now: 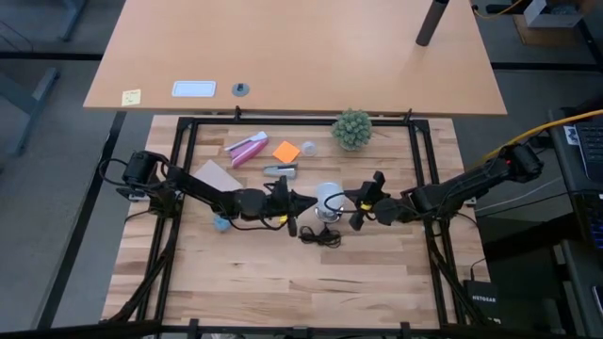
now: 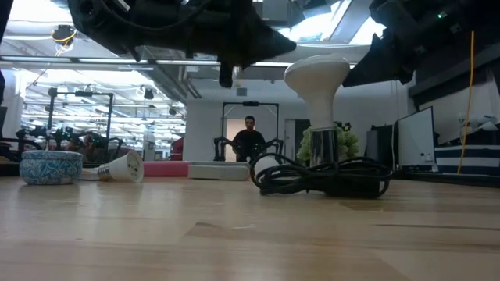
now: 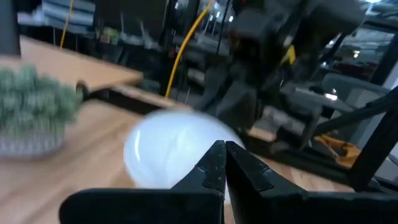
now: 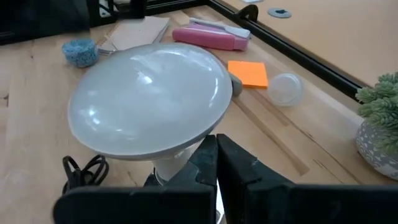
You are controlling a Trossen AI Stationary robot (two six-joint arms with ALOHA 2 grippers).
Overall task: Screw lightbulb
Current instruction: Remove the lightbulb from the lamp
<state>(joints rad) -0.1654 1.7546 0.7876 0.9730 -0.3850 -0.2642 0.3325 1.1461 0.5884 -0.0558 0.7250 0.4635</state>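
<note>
The white frosted lightbulb [image 1: 329, 197] stands upright, dome up, with its base in the shiny metal socket [image 2: 322, 146]. The socket rests on the table amid its coiled black cord [image 2: 312, 178]. My left gripper [image 1: 305, 201] is shut just to the left of the dome; the bulb [image 3: 168, 149] shows right behind its fingertips [image 3: 217, 163]. My right gripper [image 1: 347, 201] is shut just to the right of the bulb. In the right wrist view its fingertips [image 4: 208, 155] sit under the dome's rim [image 4: 149, 99], by the neck. My left gripper's shut fingertips come level from the table's left, close to the bulb's dome [image 3: 186, 158]; I cannot tell whether they touch it. My right gripper's shut fingertips come slanting down from the table's right, under the dome at the neck [image 4: 177, 163]; I cannot tell whether they touch it.
Behind the bulb lie a grey-silver oblong item [image 1: 280, 170], an orange sticky pad [image 1: 285, 151], a pink case [image 1: 247, 148], a clear round lid [image 1: 308, 148] and a green plant ball [image 1: 351, 129]. A small blue bowl [image 1: 221, 223] sits under my left arm. A person [image 2: 250, 139] stands far off.
</note>
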